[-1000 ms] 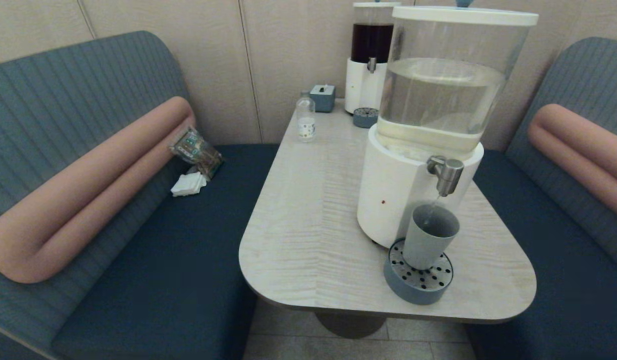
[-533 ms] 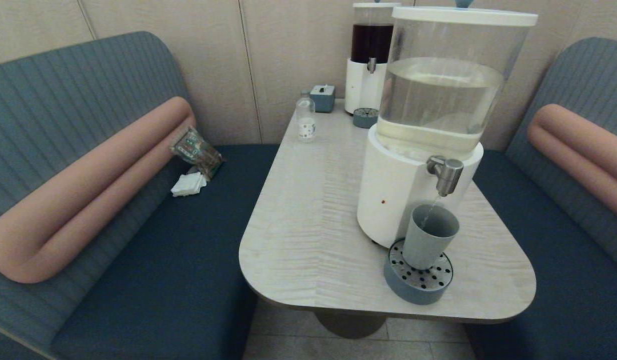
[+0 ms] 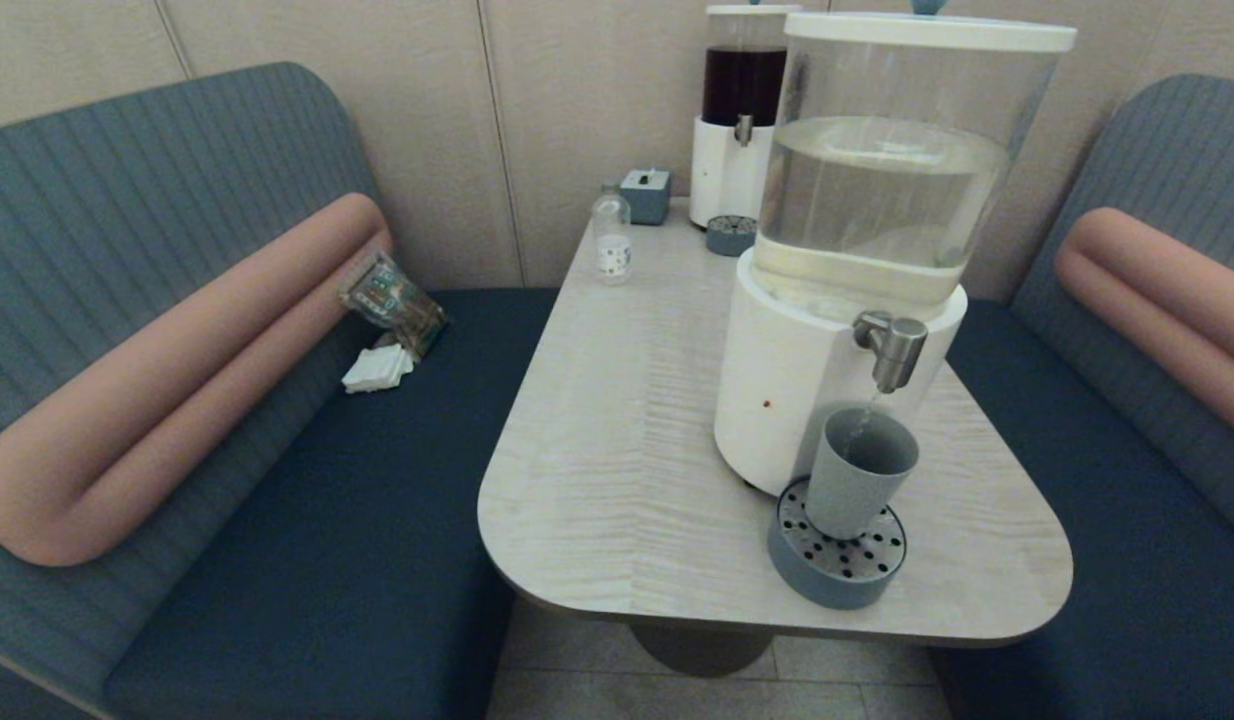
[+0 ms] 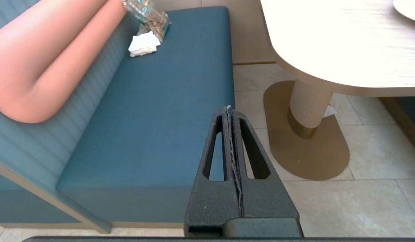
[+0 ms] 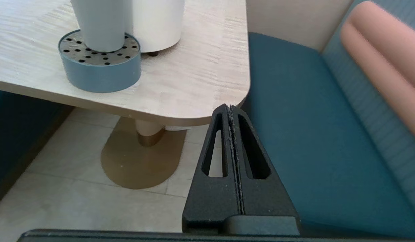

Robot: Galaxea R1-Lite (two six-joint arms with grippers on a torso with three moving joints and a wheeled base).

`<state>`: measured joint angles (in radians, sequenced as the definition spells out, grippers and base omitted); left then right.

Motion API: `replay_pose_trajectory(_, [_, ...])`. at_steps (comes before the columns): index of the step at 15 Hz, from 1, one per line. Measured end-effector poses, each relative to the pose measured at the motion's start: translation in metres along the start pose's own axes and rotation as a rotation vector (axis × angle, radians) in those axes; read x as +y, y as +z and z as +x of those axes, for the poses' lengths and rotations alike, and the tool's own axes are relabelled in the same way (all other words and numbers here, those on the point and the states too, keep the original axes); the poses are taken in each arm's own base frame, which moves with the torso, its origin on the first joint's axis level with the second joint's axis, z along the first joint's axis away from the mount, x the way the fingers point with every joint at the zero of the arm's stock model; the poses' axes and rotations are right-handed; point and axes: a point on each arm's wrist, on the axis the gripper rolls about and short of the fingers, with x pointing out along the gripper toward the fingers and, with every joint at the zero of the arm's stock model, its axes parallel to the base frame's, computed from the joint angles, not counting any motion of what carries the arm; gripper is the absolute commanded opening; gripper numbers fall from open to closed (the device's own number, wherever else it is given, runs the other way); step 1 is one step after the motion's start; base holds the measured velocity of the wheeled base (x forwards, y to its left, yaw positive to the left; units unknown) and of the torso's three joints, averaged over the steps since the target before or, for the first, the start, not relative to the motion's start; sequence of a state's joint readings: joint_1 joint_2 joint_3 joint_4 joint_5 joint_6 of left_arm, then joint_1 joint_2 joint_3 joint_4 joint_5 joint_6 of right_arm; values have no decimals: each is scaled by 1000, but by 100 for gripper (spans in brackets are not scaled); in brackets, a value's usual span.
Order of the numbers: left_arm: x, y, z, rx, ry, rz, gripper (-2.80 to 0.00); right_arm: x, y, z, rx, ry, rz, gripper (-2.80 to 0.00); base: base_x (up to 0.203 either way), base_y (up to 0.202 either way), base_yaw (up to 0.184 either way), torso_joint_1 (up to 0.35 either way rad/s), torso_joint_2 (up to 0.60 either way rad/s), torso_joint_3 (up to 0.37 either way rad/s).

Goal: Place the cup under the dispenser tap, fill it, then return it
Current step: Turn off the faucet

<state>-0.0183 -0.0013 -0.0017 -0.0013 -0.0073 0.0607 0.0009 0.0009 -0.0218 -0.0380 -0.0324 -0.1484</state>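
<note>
Grey-blue matte cup (image 3: 859, 472), a small tumbler without handle, stands upright on the round blue drip tray with a perforated metal top (image 3: 835, 563), at the near right part of the pale wooden table (image 3: 617, 440). It is directly below the short brushed-metal dispenser tap (image 3: 892, 347), and a thin stream of water goes from the spout down into the cup's open mouth. The tap belongs to the large dispenser with a white base and a clear water tank (image 3: 882, 190), which is touching or just beside the tray at its back. In the right wrist view the lower part of the cup (image 5: 101, 25) is seen standing in the middle of the tray (image 5: 100, 69). Nothing holds the cup. The left gripper (image 4: 230, 112) hangs low beside the table, above the edge of the dark blue bench seat (image 4: 153, 111) and the tiled floor, with its two black fingers pressed together and empty. The right gripper (image 5: 230, 111) is also low, near the table's corner and over the other blue seat, its fingers closed on nothing. Far on the table stand a small clear bottle with a white label (image 3: 611, 240), a small blue box (image 3: 645, 195) and a second dispenser with dark liquid (image 3: 739, 110).
</note>
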Motion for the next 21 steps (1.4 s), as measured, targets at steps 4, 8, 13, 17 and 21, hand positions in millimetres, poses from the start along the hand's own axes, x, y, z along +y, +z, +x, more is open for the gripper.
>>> replay_pose_trajectory(4, [0, 0, 0, 0, 0, 0, -280, 2, -6, 1, 30, 43, 58, -280, 0, 0, 0, 0, 0, 0])
replay_pose_trajectory(8, [0, 0, 0, 4, -3, 6, -280, 2, -9, 1, 50, 36, 127, -280, 0, 0, 0, 0, 0, 0])
replay_pose_trajectory(13, [-1, 4, -1, -8, -46, 71, -280, 2, -9, 1, 45, 32, 148, -280, 0, 0, 0, 0, 0, 0])
replay_pose_trajectory(17, [0, 65, -12, -142, -171, 79, -280, 2, -9, 1, 46, 32, 147, -280, 0, 0, 0, 0, 0, 0])
replay_pose_trajectory(21, [3, 138, 14, -180, -233, 9, -280, 2, -9, 1, 46, 32, 147, -280, 0, 0, 0, 0, 0, 0])
